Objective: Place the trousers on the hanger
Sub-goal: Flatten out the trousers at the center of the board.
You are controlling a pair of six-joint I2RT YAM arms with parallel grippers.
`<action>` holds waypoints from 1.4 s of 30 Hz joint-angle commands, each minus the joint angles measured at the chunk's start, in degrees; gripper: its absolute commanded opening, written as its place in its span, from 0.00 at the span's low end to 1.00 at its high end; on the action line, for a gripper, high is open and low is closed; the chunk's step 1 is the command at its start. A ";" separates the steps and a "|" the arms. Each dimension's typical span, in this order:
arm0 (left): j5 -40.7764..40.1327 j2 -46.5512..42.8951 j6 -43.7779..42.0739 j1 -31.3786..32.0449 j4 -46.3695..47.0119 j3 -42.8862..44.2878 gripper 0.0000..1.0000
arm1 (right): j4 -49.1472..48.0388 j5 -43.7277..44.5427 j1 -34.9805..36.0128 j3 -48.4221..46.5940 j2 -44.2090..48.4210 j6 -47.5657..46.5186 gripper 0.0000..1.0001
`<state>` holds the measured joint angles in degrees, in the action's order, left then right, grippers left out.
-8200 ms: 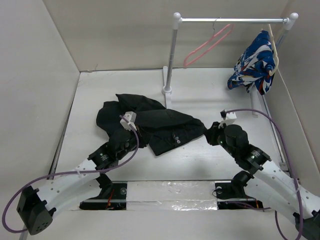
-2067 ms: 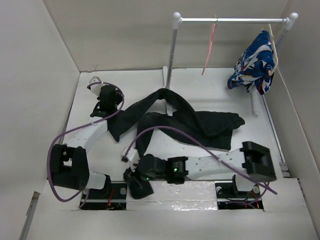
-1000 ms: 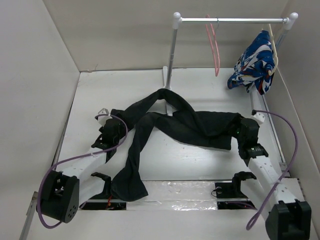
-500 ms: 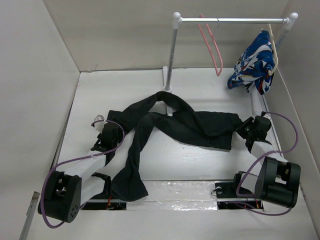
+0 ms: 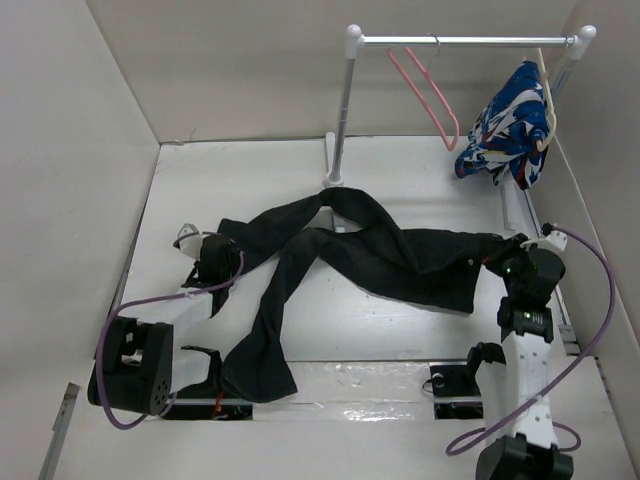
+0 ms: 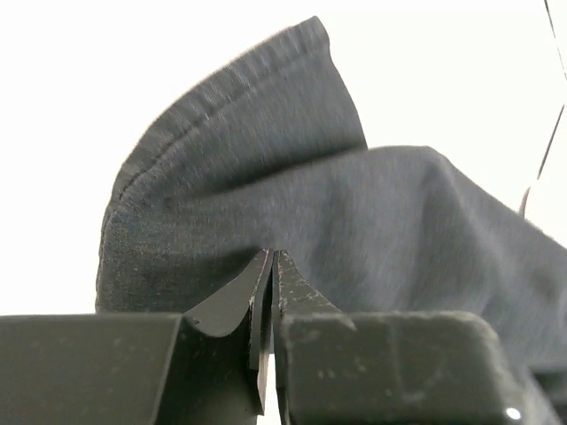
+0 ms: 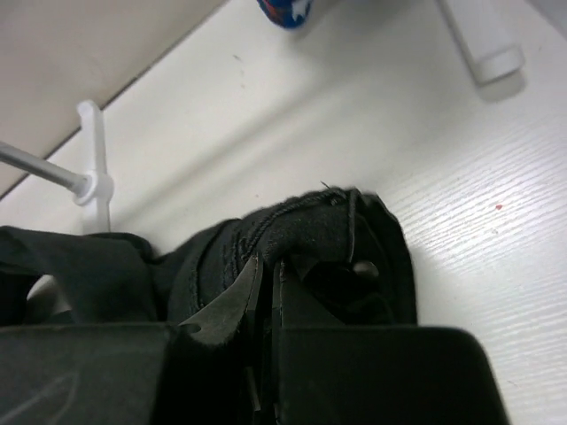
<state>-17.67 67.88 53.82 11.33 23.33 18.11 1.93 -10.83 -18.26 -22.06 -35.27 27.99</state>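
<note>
Top view: the trousers point(image 5: 380, 255) lie spread across the table point(image 5: 240, 170), stretched between the two grippers; the left gripper point(image 5: 222, 255) has one leg's end at its fingertips, and the right gripper point(image 5: 497, 258) has the waist end at its own. The second leg trails away from both sets of fingers toward the arm bases. Half a second ago the waist lay slacker; the right fingers have since drawn it outward, so the cloth between the grippers runs straighter. The hanger point(image 5: 432, 92) hangs by its hook on the rail point(image 5: 470, 41), far beyond both grippers and beside the patterned garment point(image 5: 508, 128); it has swung round and now shows more of its broad side.

Left wrist view: the jaws are nearly shut, and dark fabric with a stitched hem rises straight from their tips; I judge they are not pinching the leg end.

Right wrist view: these jaws are closed, with a thick seamed band of the black cloth bunched at and just past the tips; the rail's foot stands well beyond it.

My judgement: the garment is now laid out and held only at the waist end, ready for lifting or folding; nothing is on the hanger yet, so most of the task remains.
</note>
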 commanded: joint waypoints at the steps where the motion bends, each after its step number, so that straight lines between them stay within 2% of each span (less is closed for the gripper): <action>1: 0.88 -0.20 -1.35 -0.70 -0.28 5.08 0.00 | 11.23 1.60 -0.02 -5.17 7.39 -4.08 0.00; 3: 2.28 -3.43 -0.83 -0.70 -2.14 4.66 0.00 | 14.49 2.47 -0.02 -7.81 9.51 -5.22 0.00; 5: 3.26 -7.21 0.14 -0.70 -5.48 1.94 0.14 | 13.72 2.39 -0.02 -8.43 8.38 -5.49 0.00; 6: 2.65 -12.10 0.40 -0.70 -6.88 0.71 0.24 | 13.19 1.35 -0.02 -8.43 7.24 -5.40 0.00; 7: 1.68 -14.59 1.28 -0.70 -10.12 -1.65 0.48 | 12.57 0.38 -0.02 -8.52 4.18 -5.40 0.00; 8: 1.59 -17.49 1.28 -0.70 -11.63 -2.63 0.58 | 12.74 -0.41 -0.02 -8.70 2.94 -5.49 0.00; 10: 0.11 -24.96 2.33 -0.70 -18.28 -3.95 0.68 | 11.17 -1.21 -0.02 -8.70 0.30 -5.31 0.00; 12: 0.27 -31.01 3.65 -0.70 -22.26 -4.13 0.70 | 9.07 -1.38 -0.02 -8.43 -0.06 -4.88 0.00; 13: 0.01 -32.27 4.44 -0.70 -27.15 -3.61 0.70 | 8.36 -1.56 -0.02 -8.43 -0.07 -4.61 0.00; 15: 0.27 -33.86 6.55 -0.70 -30.61 -3.34 0.67 | 6.59 -2.17 -0.02 -8.26 0.20 -3.91 0.00; 18: 0.18 -29.33 7.61 -0.70 -33.53 -2.82 0.66 | 5.28 -2.79 -0.02 -7.91 0.11 -3.73 0.00; 24: 1.50 -11.66 10.68 -1.23 -28.70 -0.18 0.61 | 3.25 -4.20 -0.02 -6.50 -1.73 -4.51 0.00; 30: -2.37 -5.48 12.54 -1.23 -20.27 1.32 0.51 | 2.99 -6.92 -0.02 -6.50 -2.18 -4.96 0.00; 31: -3.41 -5.21 12.36 -1.23 -17.99 1.23 0.43 | 2.99 -7.18 -0.02 -6.41 -2.35 -5.22 0.00; 33: -3.69 -4.69 10.09 -1.75 -15.78 1.58 0.16 | 3.16 -7.45 -0.02 -6.50 -2.26 -5.40 0.00; 34: -3.51 -4.60 8.68 -1.75 -16.03 3.67 0.00 | 3.25 -7.63 -0.02 -6.85 -2.26 -5.57 0.00; 38: -7.37 -9.32 5.16 -1.75 -27.09 15.00 0.00 | 6.67 -9.21 -0.02 -9.56 -1.04 -6.98 0.00; 42: -11.77 -24.06 0.06 -1.75 -31.15 24.68 0.00 | 13.08 -9.39 -0.02 -14.31 3.26 -8.38 0.00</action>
<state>-23.49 54.54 58.83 10.00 -5.96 35.22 12.93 -18.02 -18.31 -30.02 -35.51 21.63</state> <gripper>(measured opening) 0.010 0.047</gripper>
